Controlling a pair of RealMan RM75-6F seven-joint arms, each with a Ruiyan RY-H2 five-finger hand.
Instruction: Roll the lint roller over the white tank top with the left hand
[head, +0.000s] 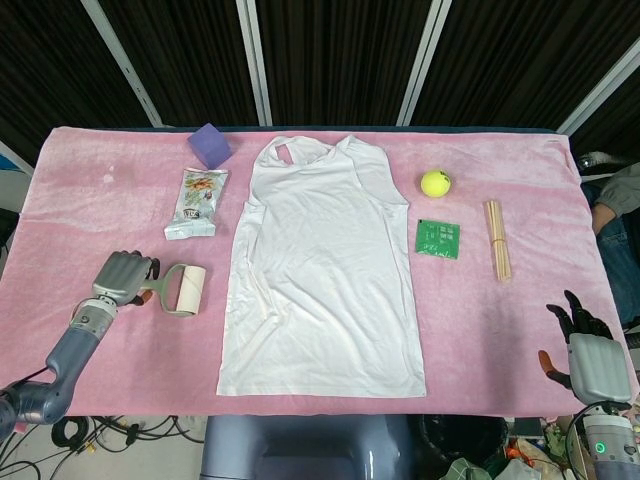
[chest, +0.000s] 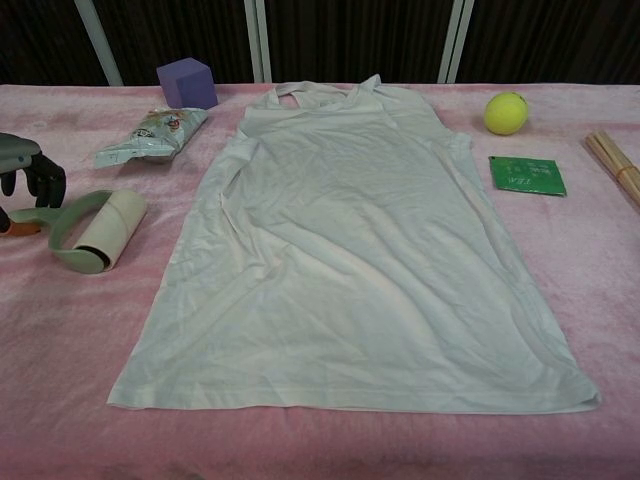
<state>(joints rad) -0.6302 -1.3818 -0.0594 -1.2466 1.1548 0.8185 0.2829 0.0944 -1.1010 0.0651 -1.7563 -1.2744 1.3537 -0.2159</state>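
Bright even overhead light, soft faint shadows, no glare; both views sharp, background dark

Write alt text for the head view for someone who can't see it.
A white tank top lies flat on a pink table cover; the robot's left hand rests at the handle of a lint roller beside the top. The right hand sits idle, fingers apart, at the near right corner.

Grey metallic left robot hand (head: 120, 277), black fingertips, blue-grey forearm, right robot hand (head: 588, 355) alike
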